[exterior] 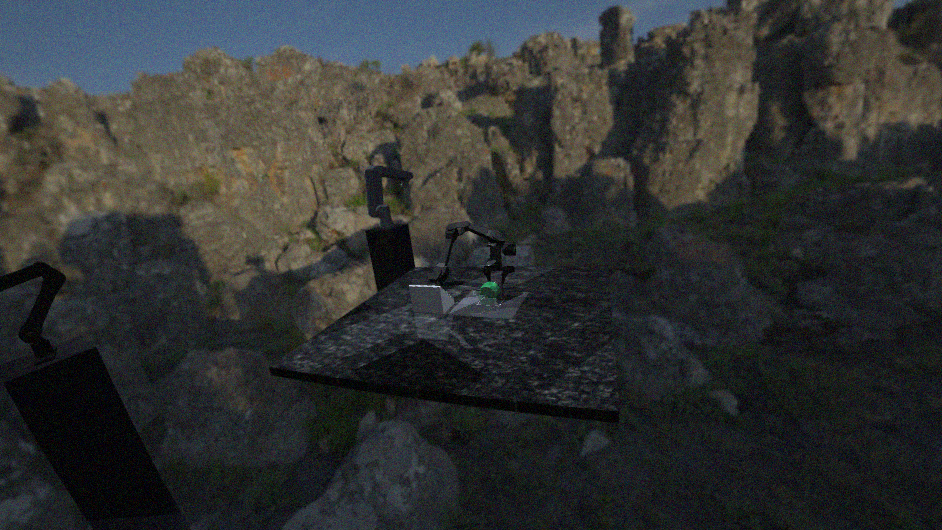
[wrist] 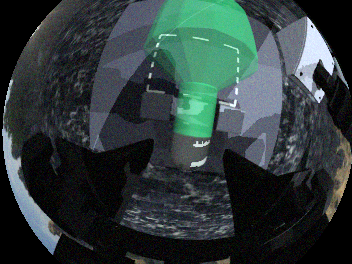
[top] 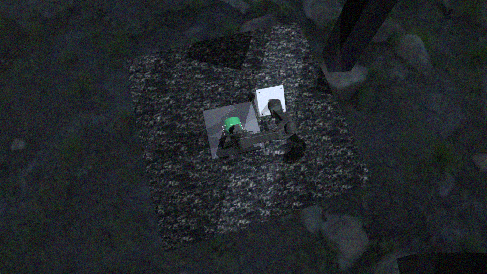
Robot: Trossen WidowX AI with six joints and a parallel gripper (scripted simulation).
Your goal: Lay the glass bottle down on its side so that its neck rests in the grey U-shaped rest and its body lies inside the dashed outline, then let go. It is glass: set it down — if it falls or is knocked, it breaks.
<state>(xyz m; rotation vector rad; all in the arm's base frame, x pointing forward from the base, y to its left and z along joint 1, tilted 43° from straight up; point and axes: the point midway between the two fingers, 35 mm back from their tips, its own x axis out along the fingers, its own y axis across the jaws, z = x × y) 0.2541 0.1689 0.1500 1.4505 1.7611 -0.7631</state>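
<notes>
The green glass bottle (top: 232, 121) (exterior: 488, 288) (wrist: 202, 55) lies with its neck toward my gripper. In the wrist view its neck passes between the two posts of the grey U-shaped rest (wrist: 156, 106); whether it touches the bottom of the rest is hidden. The body is over the dashed outline (top: 223, 126) (wrist: 168, 35) and appears to reach past its far edge; I cannot tell whether that is only perspective or a tilt. My gripper (wrist: 190, 150) is open, with one dark finger on each side of the grey neck end and a gap at both sides.
A grey mat (top: 211, 117) (wrist: 110, 75) lies under the rest and bottle. A white block (top: 269, 95) (exterior: 426, 298) (wrist: 307, 60) stands beside it, near my arm's base. Dark pedestals (exterior: 389, 253) (exterior: 85, 428) with other arms stand off the speckled table (top: 190, 183) (exterior: 540, 349).
</notes>
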